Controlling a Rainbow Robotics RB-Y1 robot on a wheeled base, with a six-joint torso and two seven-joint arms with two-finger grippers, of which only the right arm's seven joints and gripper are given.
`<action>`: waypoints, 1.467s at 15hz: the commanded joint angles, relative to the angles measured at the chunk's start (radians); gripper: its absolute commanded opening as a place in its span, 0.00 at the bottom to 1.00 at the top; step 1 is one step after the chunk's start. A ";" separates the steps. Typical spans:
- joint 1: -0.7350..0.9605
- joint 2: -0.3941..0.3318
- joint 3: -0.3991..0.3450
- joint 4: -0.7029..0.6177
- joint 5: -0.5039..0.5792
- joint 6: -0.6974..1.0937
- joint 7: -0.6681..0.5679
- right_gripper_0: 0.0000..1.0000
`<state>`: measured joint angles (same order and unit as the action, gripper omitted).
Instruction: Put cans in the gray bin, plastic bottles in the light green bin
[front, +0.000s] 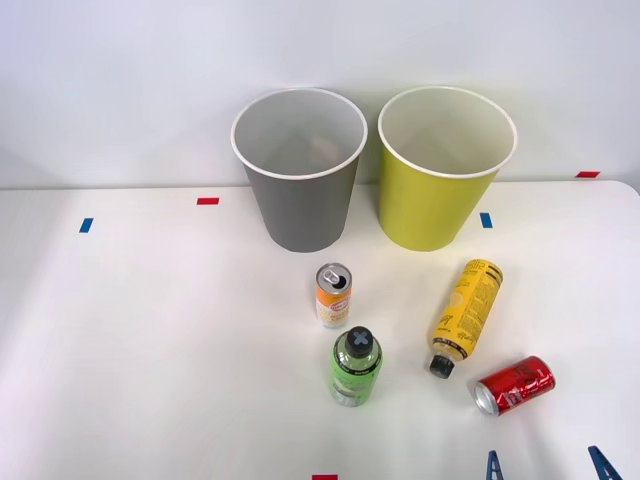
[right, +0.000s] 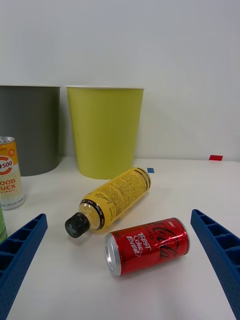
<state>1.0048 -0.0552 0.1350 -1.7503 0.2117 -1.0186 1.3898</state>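
Front view looks down; wrist view sits low, sharing the red can (front: 515, 384) (right: 147, 246).

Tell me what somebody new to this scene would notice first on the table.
Two tall bins stand side by side at the back of the white table: the gray bin and, to its right, the light green bin. Nearest the open tool lies the red can on its side, with the yellow bottle lying just beyond it.

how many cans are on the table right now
2. The orange and white can stands upright in front of the gray bin. The red can lies on its side near the table's front right, just beyond the open hand. The bins' bottoms are partly hidden.
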 joint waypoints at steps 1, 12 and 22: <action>0.000 0.000 0.000 0.000 0.000 0.000 0.000 1.00; -0.009 -0.046 0.021 0.043 -0.077 0.002 0.028 1.00; -0.009 -0.089 0.020 -0.483 -0.350 0.854 0.034 1.00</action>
<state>0.9947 -0.1379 0.1734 -2.0847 -0.0549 -0.3628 1.4246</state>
